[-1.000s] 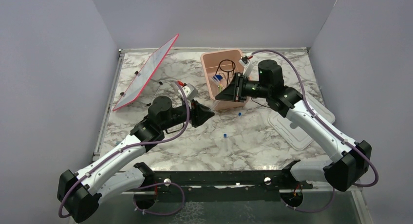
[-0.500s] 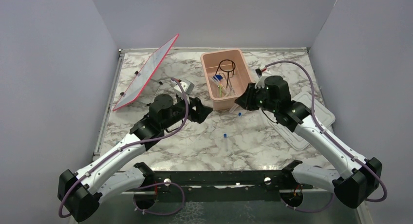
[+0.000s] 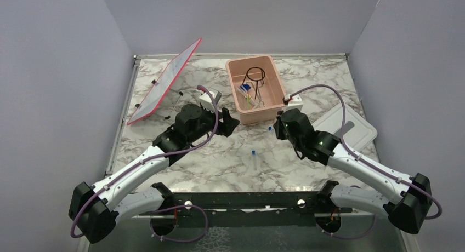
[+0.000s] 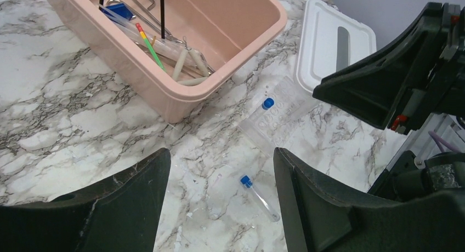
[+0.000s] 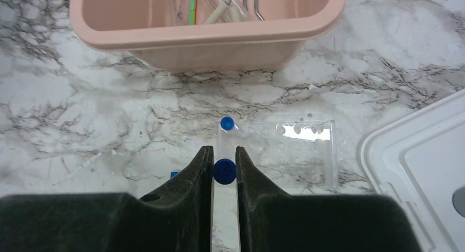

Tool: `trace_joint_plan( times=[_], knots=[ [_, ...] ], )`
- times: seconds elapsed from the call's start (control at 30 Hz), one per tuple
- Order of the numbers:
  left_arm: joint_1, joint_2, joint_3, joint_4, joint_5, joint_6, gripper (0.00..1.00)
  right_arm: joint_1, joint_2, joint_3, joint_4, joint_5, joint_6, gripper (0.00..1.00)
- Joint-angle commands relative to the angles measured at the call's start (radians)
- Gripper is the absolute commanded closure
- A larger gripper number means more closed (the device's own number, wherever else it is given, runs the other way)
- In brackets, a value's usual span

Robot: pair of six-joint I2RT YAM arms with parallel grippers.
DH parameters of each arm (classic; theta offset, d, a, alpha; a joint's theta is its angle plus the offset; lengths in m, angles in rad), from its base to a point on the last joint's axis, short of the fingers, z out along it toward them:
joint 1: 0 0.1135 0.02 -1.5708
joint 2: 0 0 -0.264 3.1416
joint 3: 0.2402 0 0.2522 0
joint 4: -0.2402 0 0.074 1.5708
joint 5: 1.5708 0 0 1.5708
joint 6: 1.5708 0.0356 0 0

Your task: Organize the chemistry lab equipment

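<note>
1. Nearest the arm bases, a loose tube (image 3: pixel 256 161) with a blue cap lies flat on the marble surface (image 3: pixel 219 164), between the two arms and apart from everything else.
2. The left tool (image 4: pixel 220 153) hovers over the surface near the tub's near left corner. Its jaws are spread wide with nothing between them; a second ago they were only partly open.
3. The right tool (image 5: pixel 222 152) is clamped on a held tube (image 5: pixel 224 171), also blue-capped, low in front of the tub. A second ago this arm reached over the tub; it has since swung down toward the bases.
4. Just beyond the right tool, a third tube (image 5: pixel 227 124) stands upright in the left end of a clear rack (image 5: pixel 299 148) with round holes.
5. To the rack's right, a white lid (image 3: pixel 351 129) lies flat.
6. Farther back, the pink tub (image 3: pixel 256 116) holds a black wire stand (image 4: pixel 162 13) and a green-yellow stick (image 4: pixel 152 49), as before.
7. At the far left, a red-edged panel (image 3: pixel 164 82) leans tilted, unchanged.
</note>
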Motion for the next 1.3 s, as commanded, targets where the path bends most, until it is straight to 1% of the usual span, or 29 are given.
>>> trace_joint_plan(
  times=[0.0,0.17,0.3,0.37,0.47,0.73,1.03,1.13,1.27],
  knots=[
    [0.000,0.018,-0.005,0.037,-0.018,-0.003,0.28,0.048,-0.006,-0.049,0.067,0.193,-0.030,0.86],
    [0.000,0.062,0.010,0.024,-0.016,-0.007,0.28,0.080,0.018,-0.135,0.207,0.178,-0.060,0.86],
    [0.000,0.072,0.007,0.031,-0.018,-0.011,0.28,0.084,0.005,-0.219,0.358,0.093,-0.078,0.86],
    [0.000,0.075,0.009,0.032,-0.016,-0.013,0.28,0.084,0.001,-0.256,0.430,0.090,-0.083,0.86],
    [0.001,0.080,0.012,0.029,-0.017,-0.015,0.28,0.084,0.016,-0.279,0.467,0.109,-0.087,0.86],
    [0.000,0.078,0.009,0.028,-0.015,-0.020,0.28,0.084,0.058,-0.305,0.511,0.120,-0.090,0.86],
    [0.000,0.067,0.003,0.022,-0.018,-0.021,0.28,0.084,0.099,-0.281,0.447,0.156,-0.071,0.87],
    [0.000,0.066,0.000,0.024,-0.017,-0.023,0.28,0.084,0.107,-0.274,0.423,0.192,-0.062,0.87],
    [0.000,0.066,-0.002,0.026,-0.018,-0.023,0.28,0.084,0.125,-0.269,0.423,0.200,-0.071,0.86]
  ],
)
